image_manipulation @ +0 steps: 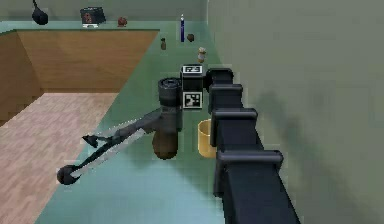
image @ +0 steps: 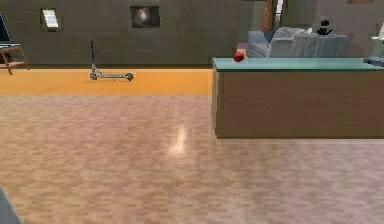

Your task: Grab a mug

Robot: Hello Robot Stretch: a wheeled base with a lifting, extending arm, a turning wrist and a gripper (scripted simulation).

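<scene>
A tan open-topped cup (image_manipulation: 204, 138), mug-like in shape, stands on the green countertop (image_manipulation: 140, 85), close against the dark arm (image_manipulation: 240, 150). A brown cylinder (image_manipulation: 165, 142) stands just left of it. The gripper's dark body (image_manipulation: 169, 93) sits above the brown cylinder, left of the two white marked squares (image_manipulation: 192, 98). Its thin fingers (image_manipulation: 120, 130) slant down and left, so the gripper (image_manipulation: 78, 165) ends near the counter's edge. The counter's edge and the floor lie behind that far end, and it holds nothing.
Farther along the counter stand a dark blue bottle (image_manipulation: 182, 28) and several small items (image_manipulation: 203, 52). A plain wall (image_manipulation: 300, 70) runs along the counter's right. The forward view has a teal-topped counter (image: 300, 64) bearing a red round thing (image: 239, 56), a scooter (image: 108, 72) and open tiled floor (image: 110, 150).
</scene>
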